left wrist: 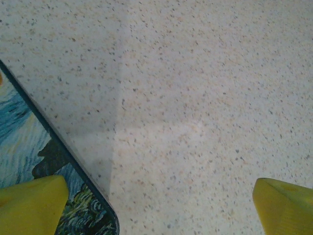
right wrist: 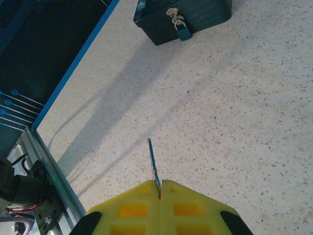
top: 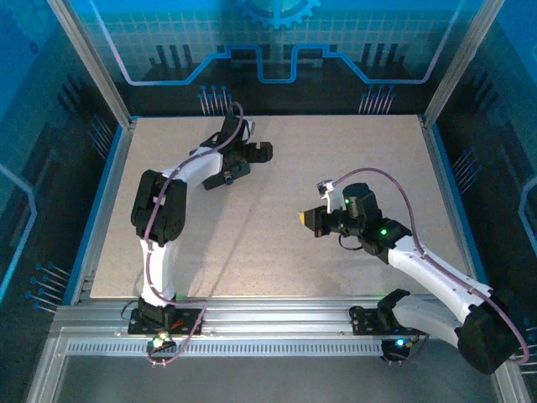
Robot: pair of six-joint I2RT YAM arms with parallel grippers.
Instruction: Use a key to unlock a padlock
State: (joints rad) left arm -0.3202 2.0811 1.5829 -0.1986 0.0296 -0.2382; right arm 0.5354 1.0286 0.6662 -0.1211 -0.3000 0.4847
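Your right gripper (right wrist: 160, 187) was clenched on the key (right wrist: 152, 159), well short of the padlock (right wrist: 183, 31); your left gripper (left wrist: 161, 205) gaped empty; unlocking remained.

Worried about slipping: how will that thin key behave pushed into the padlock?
The key is thin, pinched at its end, so it may pivot in the right fingers. The padlock hangs on the tin, likely swinging away.

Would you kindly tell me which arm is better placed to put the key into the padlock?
Likely right: the right gripper is shut on the key, aimed toward the padlock on the tin. The left gripper is open and empty by the tin's corner.
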